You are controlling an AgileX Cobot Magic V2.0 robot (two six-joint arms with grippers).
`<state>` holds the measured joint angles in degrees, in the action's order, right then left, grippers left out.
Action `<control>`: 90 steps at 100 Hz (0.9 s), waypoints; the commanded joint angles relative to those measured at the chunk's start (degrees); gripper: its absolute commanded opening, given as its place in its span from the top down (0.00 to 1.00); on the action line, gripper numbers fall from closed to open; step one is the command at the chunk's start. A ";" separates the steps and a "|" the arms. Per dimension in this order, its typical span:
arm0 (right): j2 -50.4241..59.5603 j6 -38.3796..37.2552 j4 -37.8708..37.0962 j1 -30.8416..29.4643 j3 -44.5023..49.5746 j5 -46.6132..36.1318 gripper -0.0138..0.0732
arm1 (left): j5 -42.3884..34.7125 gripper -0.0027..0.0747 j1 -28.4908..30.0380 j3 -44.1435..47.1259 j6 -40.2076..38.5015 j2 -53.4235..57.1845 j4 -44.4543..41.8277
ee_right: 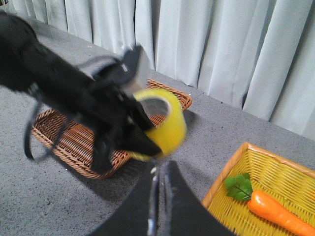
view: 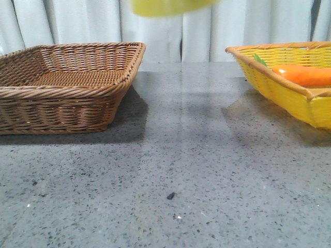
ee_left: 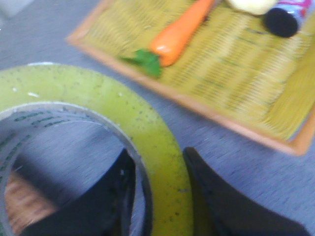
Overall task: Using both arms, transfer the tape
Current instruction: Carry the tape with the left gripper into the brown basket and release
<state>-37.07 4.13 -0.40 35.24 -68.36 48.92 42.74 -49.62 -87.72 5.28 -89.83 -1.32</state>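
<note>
tape [view: 168, 6] blurred, cut off at front view's top, carrot [view: 305, 75] cropped right

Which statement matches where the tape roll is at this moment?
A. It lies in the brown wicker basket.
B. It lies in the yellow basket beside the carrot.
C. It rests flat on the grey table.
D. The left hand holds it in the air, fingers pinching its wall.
D: the left hand pinches the wall of the tape, one finger inside the core and one outside, and the right wrist view shows the roll held above the table.

Even light, soft shadows, motion blur.
</note>
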 commanded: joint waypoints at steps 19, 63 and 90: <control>-0.22 0.41 -0.57 -0.10 -1.04 -3.27 0.93 | 4.96 0.99 10.42 1.15 0.01 7.87 -2.03; -0.22 0.41 -0.57 -0.10 -1.04 -3.27 0.93 | -9.04 0.99 13.95 18.44 0.01 7.67 0.87; -0.22 0.41 -0.57 -0.10 -1.04 -3.18 0.93 | -9.54 0.88 15.32 18.92 0.01 6.23 3.52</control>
<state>-37.07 4.13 -0.40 35.24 -68.36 49.90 38.00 -34.53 -67.04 5.28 -85.04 1.15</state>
